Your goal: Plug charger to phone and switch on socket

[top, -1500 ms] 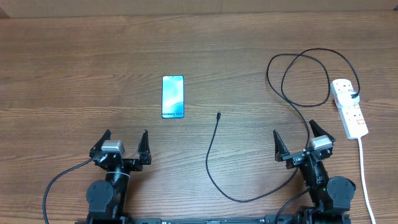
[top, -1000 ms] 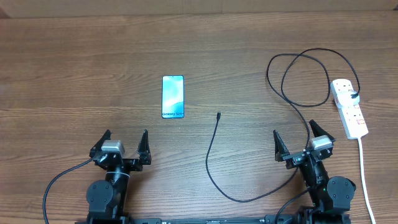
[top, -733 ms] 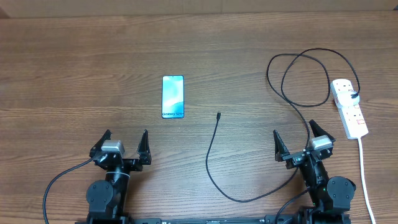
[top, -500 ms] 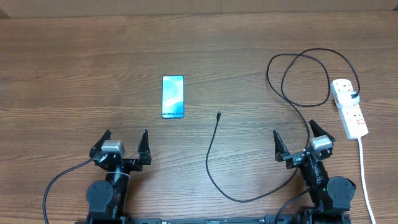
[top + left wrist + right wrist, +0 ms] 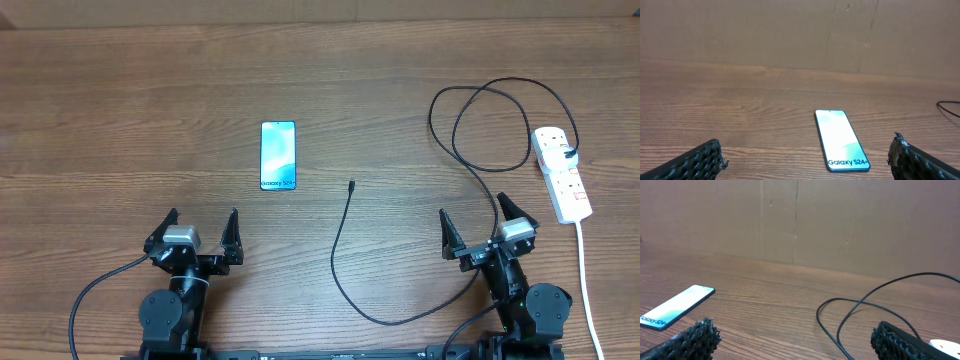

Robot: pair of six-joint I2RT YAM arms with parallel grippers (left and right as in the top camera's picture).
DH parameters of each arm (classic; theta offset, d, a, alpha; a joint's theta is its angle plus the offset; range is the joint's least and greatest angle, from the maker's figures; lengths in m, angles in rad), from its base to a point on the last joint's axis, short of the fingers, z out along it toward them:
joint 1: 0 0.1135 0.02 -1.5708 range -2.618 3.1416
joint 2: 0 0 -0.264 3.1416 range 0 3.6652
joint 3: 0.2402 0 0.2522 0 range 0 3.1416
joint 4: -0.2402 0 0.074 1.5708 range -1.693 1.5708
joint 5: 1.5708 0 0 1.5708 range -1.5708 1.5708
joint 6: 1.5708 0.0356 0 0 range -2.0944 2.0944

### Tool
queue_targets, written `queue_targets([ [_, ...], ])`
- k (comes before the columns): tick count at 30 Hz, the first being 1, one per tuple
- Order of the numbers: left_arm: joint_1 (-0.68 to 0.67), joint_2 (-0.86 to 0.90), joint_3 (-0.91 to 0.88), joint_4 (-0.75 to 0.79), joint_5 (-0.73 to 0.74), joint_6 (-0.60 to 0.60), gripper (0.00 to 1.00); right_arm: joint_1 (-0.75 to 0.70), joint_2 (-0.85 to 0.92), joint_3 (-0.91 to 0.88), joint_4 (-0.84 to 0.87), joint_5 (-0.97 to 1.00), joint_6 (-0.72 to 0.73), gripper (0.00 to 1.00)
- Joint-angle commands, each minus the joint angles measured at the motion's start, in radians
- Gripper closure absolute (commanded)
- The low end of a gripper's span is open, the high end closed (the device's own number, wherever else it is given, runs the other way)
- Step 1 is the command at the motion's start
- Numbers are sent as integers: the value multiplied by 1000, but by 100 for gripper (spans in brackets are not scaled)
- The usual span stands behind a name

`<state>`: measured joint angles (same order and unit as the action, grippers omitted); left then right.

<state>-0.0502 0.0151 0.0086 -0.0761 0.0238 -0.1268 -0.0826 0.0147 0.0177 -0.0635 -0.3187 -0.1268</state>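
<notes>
The phone (image 5: 278,155) lies flat left of the table's middle, its light blue screen up and "Galaxy S24+" at its near end; it also shows ahead of the left fingers (image 5: 841,140) and at the far left of the right wrist view (image 5: 675,307). The charger, a thin black cable (image 5: 340,265), runs from its small plug tip (image 5: 351,186) down in a curve, then up in loops (image 5: 850,320) to the socket (image 5: 562,173), a white power strip at the right. My left gripper (image 5: 200,228) and right gripper (image 5: 480,220) rest open near the front edge, holding nothing.
The power strip's white cord (image 5: 588,290) runs down the right side toward the front edge. A brown cardboard wall (image 5: 790,30) stands behind the wooden table (image 5: 150,90). Black arm cables trail near both bases.
</notes>
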Motion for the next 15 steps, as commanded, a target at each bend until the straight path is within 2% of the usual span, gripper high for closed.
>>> queue_targets([
  [1,6,-10,-4,-2,-8,15,0,0,-13,-10,6,-8,-2,0],
  [15,6,-10,-4,-2,-8,15,1,0,-13,-10,6,-8,-2,0],
])
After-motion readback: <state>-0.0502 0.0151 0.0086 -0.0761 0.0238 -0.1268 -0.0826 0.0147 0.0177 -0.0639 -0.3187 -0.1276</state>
